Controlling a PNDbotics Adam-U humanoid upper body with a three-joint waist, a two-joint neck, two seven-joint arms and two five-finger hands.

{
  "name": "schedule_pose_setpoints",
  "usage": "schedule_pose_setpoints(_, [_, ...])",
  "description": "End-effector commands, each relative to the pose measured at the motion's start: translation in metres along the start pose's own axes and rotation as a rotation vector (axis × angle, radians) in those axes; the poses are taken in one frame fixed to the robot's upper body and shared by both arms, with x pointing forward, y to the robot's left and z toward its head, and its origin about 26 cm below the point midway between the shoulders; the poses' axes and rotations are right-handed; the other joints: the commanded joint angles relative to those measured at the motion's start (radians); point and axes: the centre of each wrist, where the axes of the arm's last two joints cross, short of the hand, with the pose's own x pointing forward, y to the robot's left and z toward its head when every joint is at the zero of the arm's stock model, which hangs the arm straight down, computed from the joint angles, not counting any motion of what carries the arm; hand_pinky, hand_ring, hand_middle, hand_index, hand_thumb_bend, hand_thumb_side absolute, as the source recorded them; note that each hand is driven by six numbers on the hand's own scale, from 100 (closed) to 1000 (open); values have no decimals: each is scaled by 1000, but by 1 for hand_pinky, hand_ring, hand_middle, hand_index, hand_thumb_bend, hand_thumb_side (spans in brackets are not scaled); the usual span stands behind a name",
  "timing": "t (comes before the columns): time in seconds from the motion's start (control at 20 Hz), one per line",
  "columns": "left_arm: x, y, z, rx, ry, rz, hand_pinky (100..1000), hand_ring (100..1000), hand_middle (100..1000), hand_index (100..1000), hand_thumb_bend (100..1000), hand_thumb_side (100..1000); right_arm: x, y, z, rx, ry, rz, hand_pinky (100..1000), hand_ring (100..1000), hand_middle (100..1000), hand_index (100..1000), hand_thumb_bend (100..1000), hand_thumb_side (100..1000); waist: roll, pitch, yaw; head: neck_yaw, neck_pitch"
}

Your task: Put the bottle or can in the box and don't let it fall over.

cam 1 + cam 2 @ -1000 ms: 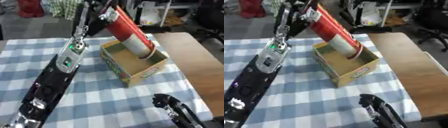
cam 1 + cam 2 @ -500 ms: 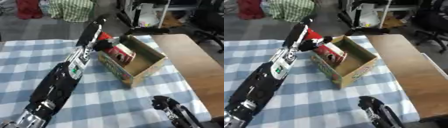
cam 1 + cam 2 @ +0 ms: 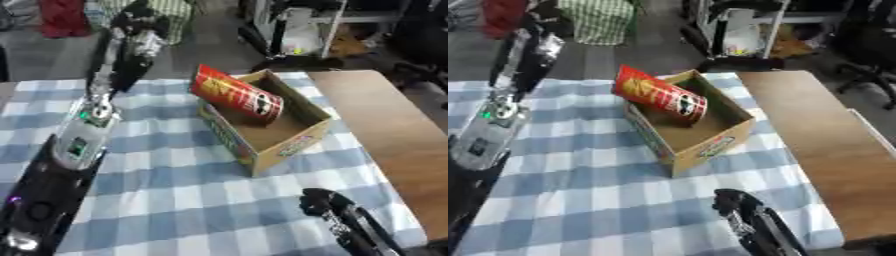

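We see the red can [image 3: 237,94] lying tilted across the left rim of the cardboard box [image 3: 282,146], its logo end down inside, its bottom poking over the rim. The box sits near the checked desk [image 3: 175,200] right edge, with bare cloth to its left and front. Our left hand [image 3: 138,26] is now clear of the can, above the desk's left side, holding nothing; half a second ago it was at the can. We cannot tell how far its fingers are spread. Our right hand [image 3: 325,206] rests low, fingers relaxed.
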Motion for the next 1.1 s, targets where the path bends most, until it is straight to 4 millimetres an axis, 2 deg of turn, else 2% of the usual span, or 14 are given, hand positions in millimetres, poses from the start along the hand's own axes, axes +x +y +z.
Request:
schedule_pose_setpoints(0.05, [15, 37, 24, 67, -18, 5, 913, 794, 782, 915, 363, 896, 6, -8, -2, -21, -17, 27, 789, 848, 614, 798, 100, 705, 11, 0, 11, -9, -2])
schedule_pose_setpoints(0.25, [-10, 47, 77, 80, 133, -5, 917, 789, 777, 923, 314, 938, 7, -12, -3, -33, -19, 29, 789, 847, 614, 805, 100, 708, 23, -2, 47, -12, 8])
schedule_pose_setpoints(0.45, [-32, 38, 108, 30, 241, 26, 917, 775, 754, 910, 291, 965, 8, -13, -4, -37, -25, 19, 789, 847, 614, 809, 100, 709, 24, -6, 55, -11, 14])
schedule_pose_setpoints(0.75, [-50, 24, 125, 11, 329, 84, 914, 762, 746, 909, 288, 970, 7, -13, -2, -51, -21, 10, 788, 841, 609, 813, 100, 705, 20, -12, 55, 0, 29])
schedule_pose_setpoints(1.1, [-55, 17, 128, 8, 352, 94, 907, 744, 728, 903, 278, 966, 6, -13, -3, -75, -14, 0, 780, 828, 595, 810, 100, 707, 25, -13, 49, 5, 37])
